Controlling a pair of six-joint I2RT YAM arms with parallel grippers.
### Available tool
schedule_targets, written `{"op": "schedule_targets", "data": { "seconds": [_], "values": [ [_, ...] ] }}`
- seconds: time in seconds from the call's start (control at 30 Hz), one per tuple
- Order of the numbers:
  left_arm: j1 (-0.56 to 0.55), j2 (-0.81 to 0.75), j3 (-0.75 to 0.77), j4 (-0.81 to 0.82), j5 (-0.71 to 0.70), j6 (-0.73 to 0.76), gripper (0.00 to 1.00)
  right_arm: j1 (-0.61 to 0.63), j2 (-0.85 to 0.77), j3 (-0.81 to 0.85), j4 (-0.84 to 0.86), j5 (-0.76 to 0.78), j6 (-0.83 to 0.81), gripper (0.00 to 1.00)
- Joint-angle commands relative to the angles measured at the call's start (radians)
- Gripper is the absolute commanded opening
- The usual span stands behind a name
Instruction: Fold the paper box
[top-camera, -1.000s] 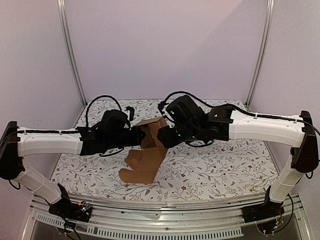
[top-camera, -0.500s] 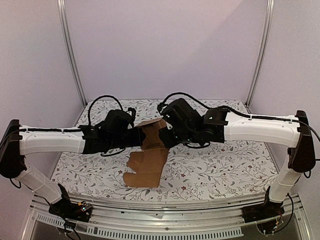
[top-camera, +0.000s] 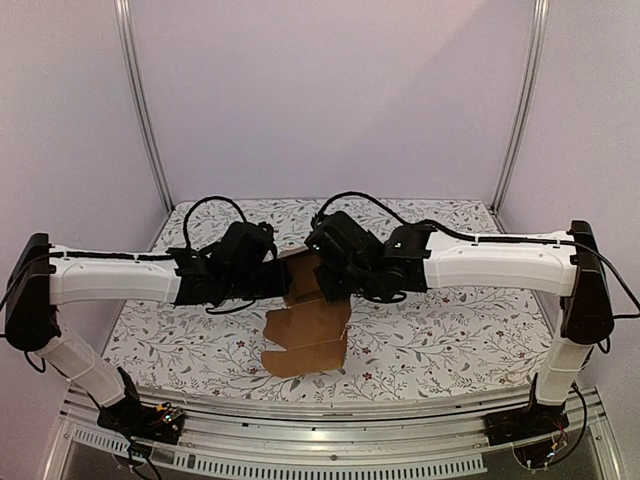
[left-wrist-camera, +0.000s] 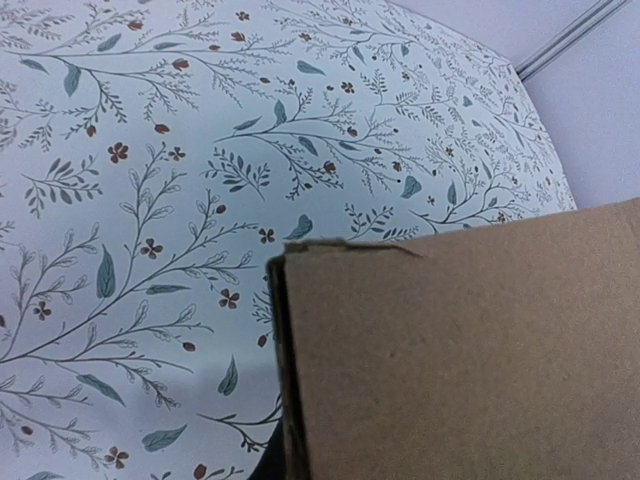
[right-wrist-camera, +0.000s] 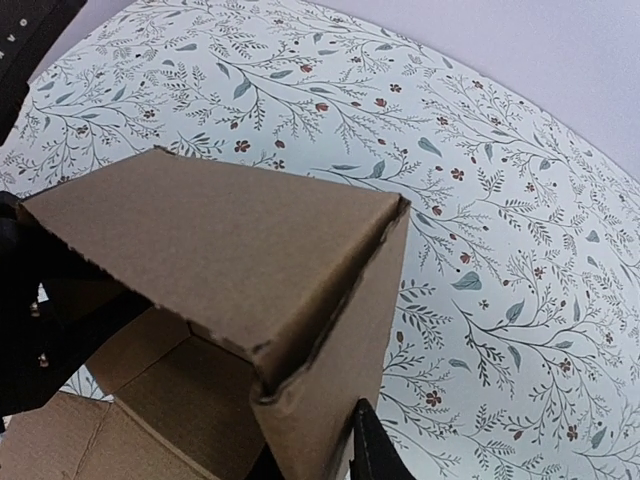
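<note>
paper box (top-camera: 305, 300) is at mid-counter between the two arms, part-formed. its far portion stands raised above the floral counter (top-camera: 450, 330) as an open shell; the right wrist view shows two walls meeting at a creased corner, interior open. its near portion, panels and flaps, lies spread toward the near edge, unfolded. left fingers (top-camera: 278, 283) meet the shell from the left, right fingers (top-camera: 322, 285) from the right. cardboard hides both pairs, so i cannot tell whether either is clamped; one dark right fingertip (right-wrist-camera: 366, 452) shows just beside a wall. judgement: about mid-task. remaining walls, flaps and tabs not yet closed.
</note>
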Motion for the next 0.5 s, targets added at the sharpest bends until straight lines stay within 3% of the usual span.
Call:
{"op": "schedule_targets", "data": {
  "seconds": [0.0,0.13,0.47],
  "values": [
    [-0.04,0.014,0.045,0.047,0.087,-0.006,0.15,0.034,0.04,0.047,0.033,-0.009,-0.001,0.11],
    [-0.04,0.013,0.043,0.065,0.106,-0.008,0.28,0.036,0.05,0.051,0.027,-0.012,0.009,0.0],
    [-0.04,-0.039,0.006,0.151,0.15,0.027,0.55,0.036,0.068,0.041,0.007,0.018,0.021,0.0]
  ]
}}
